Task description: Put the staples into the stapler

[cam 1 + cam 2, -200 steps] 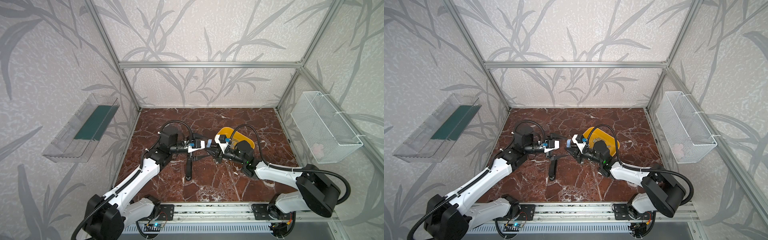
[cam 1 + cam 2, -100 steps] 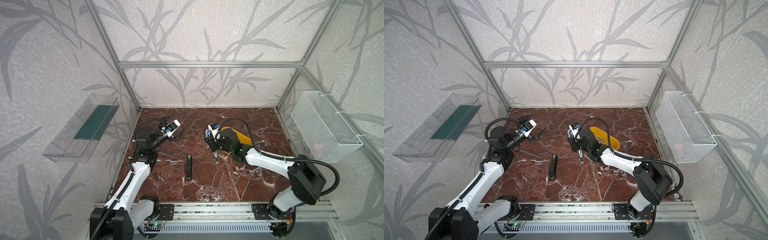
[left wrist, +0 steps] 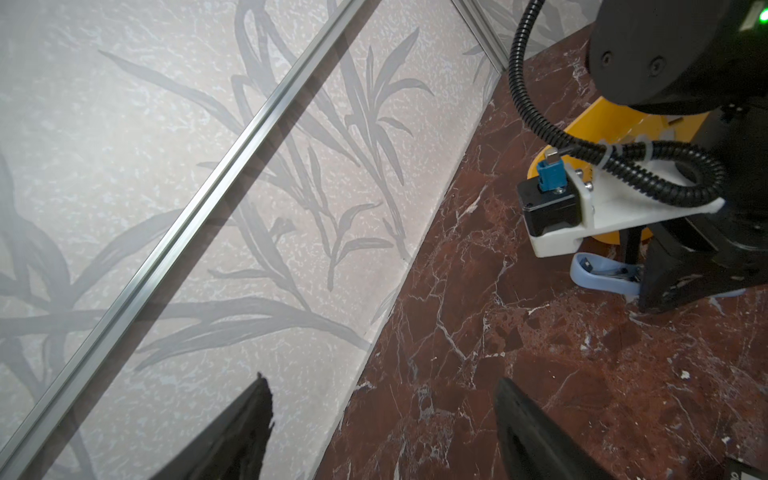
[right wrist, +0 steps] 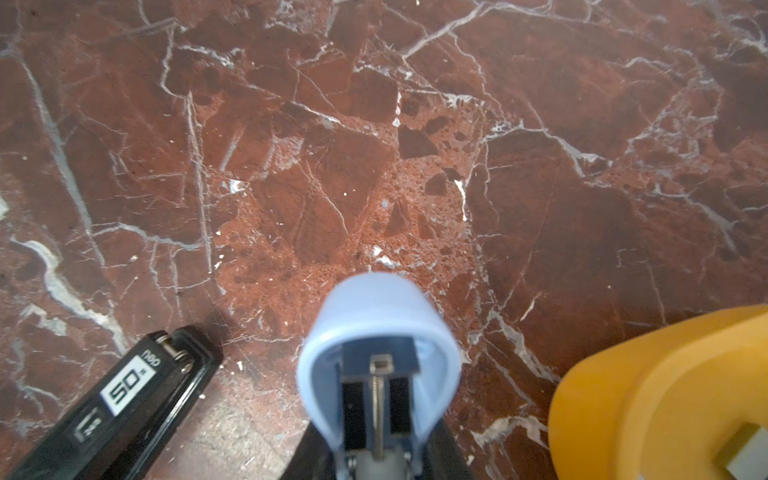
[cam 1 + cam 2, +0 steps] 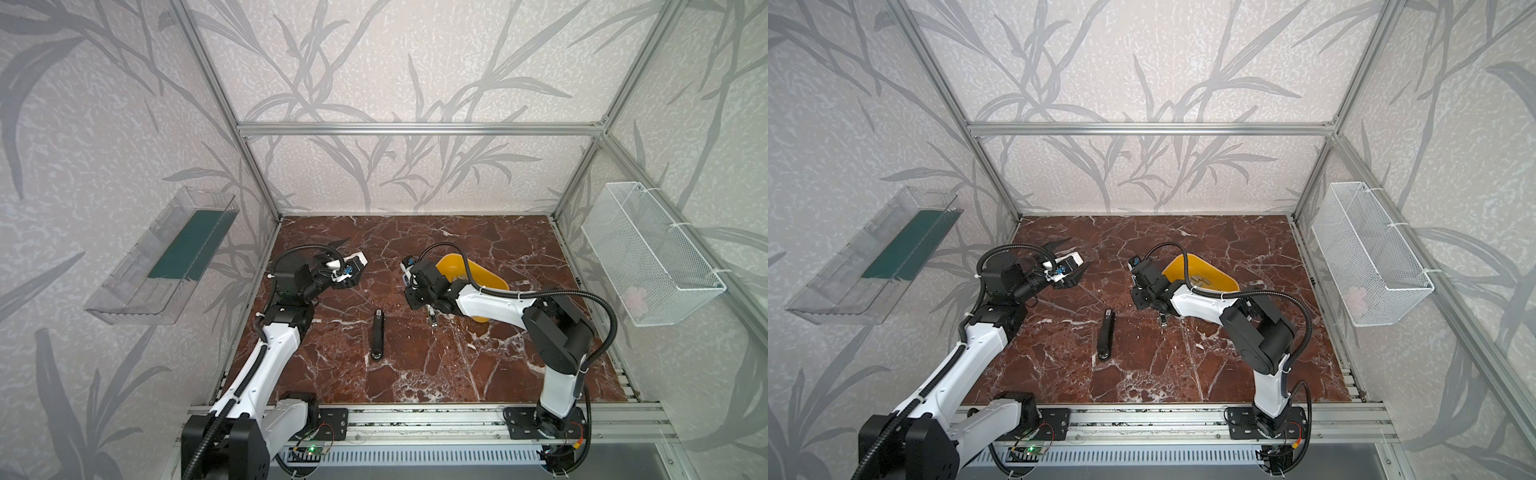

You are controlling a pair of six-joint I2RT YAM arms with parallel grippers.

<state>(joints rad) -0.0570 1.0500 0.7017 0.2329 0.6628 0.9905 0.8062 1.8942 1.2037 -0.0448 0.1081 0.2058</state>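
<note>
My right gripper (image 4: 376,455) is shut on a light blue stapler (image 4: 376,332), hinged open so its spring and magazine show. It hangs low over the marble floor next to the yellow tray (image 5: 484,276). The same blue stapler (image 3: 600,279) sticks out below the right wrist camera in the left wrist view. Grey staples (image 5: 1202,279) lie inside the yellow tray (image 5: 1221,282). A black stapler (image 5: 377,334) lies flat mid-floor, apart from both grippers. My left gripper (image 5: 354,261) is raised at the left, open and empty; its fingertips (image 3: 259,399) frame wall and floor.
A clear shelf with a green mat (image 5: 187,245) hangs on the left wall, and a white mesh basket (image 5: 648,257) on the right wall. Aluminium frame posts stand at the floor's back corners. The black stapler (image 4: 112,399) lies close beside the held blue one.
A second ago both grippers met over the middle. The left has swung back to the left. The right has lowered the blue stapler toward the floor. The black stapler stayed put.
</note>
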